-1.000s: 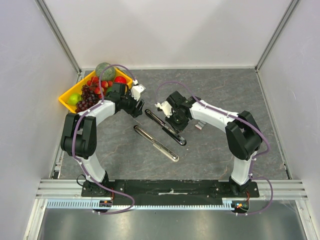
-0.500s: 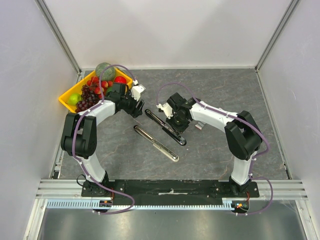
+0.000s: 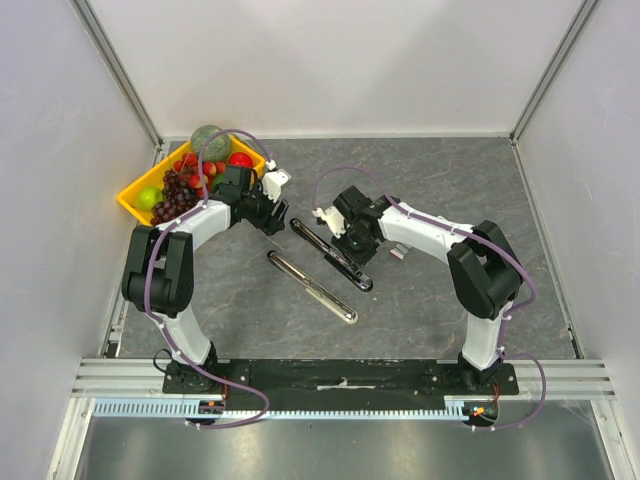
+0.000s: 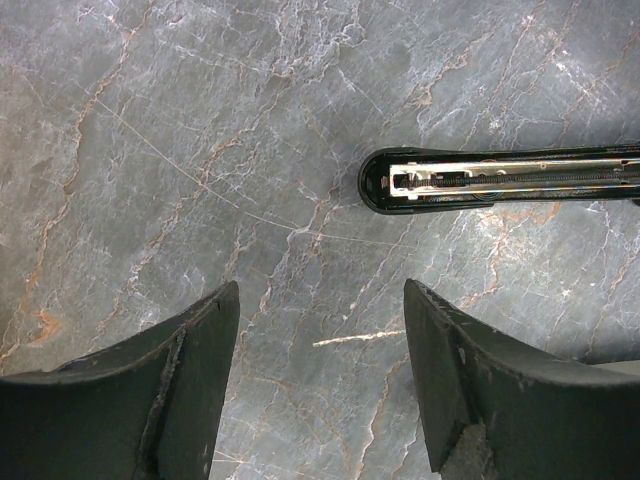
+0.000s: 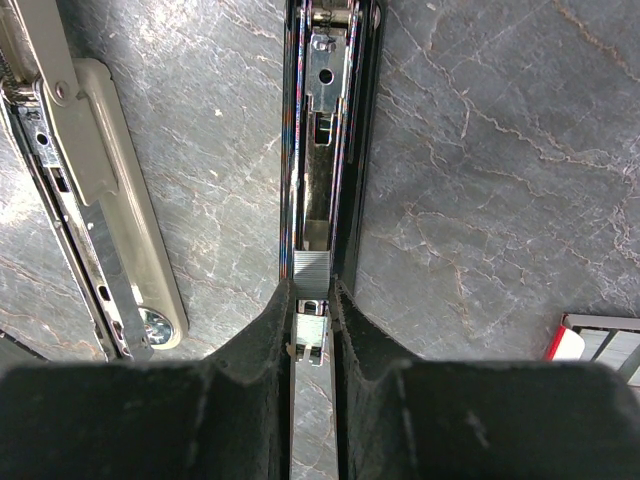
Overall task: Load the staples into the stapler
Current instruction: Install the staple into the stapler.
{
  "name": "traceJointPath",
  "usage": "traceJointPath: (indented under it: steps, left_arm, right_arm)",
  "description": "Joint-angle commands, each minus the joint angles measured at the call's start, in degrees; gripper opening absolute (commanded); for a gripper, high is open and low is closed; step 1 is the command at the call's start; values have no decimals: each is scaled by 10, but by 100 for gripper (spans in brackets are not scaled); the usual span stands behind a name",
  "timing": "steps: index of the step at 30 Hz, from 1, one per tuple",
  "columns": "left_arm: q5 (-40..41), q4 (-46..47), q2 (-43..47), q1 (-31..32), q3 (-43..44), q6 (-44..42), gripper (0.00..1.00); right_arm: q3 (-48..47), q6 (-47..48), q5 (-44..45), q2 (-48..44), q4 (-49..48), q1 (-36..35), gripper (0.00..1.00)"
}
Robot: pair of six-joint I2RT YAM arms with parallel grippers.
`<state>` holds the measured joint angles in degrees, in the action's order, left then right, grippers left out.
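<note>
Since the earlier frames the right arm has shifted slightly right along the stapler; the left arm has not moved.

The short grey ribbed strip of staples (image 5: 311, 266) sits at the tips of the right gripper (image 5: 311, 287), directly over the open channel of the black metal stapler magazine (image 5: 330, 120). The right gripper's fingers are drawn close together, pinching the strip between them.

The stapler lies opened flat on the grey marbled bench (image 3: 450, 180). Its black magazine half (image 3: 332, 256) runs diagonally, and a second, silver-and-beige stapler lies beside it on the near side.

The small white-and-red cardboard box with a grey tray (image 3: 398, 251) rests on the bench just right of the right gripper (image 3: 350, 240).

The left gripper (image 4: 320, 295) hangs above the bench near the far end of the black magazine (image 4: 480, 182), its fingers spread wide with nothing between them.

A yellow plastic tray of fruit (image 3: 128, 203) stands at the bench's far left corner.
</note>
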<state>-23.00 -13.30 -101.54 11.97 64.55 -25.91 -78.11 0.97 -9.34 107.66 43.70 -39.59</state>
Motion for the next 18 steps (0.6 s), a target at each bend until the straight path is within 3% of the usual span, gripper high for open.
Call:
traceJointPath:
  steps: [1,11,18]
  left_arm:
    - [-4,6,-3,-4,16,12,73]
    - [-5,6,-7,-3,15,11,72]
    - [-4,6,-6,-4,15,10,72]
  right_arm:
    - [2,-9,0,4,-10,-2,9]
    - [1,-9,12,10,-10,-4,10]
    - [1,-9,18,17,-10,-3,17]
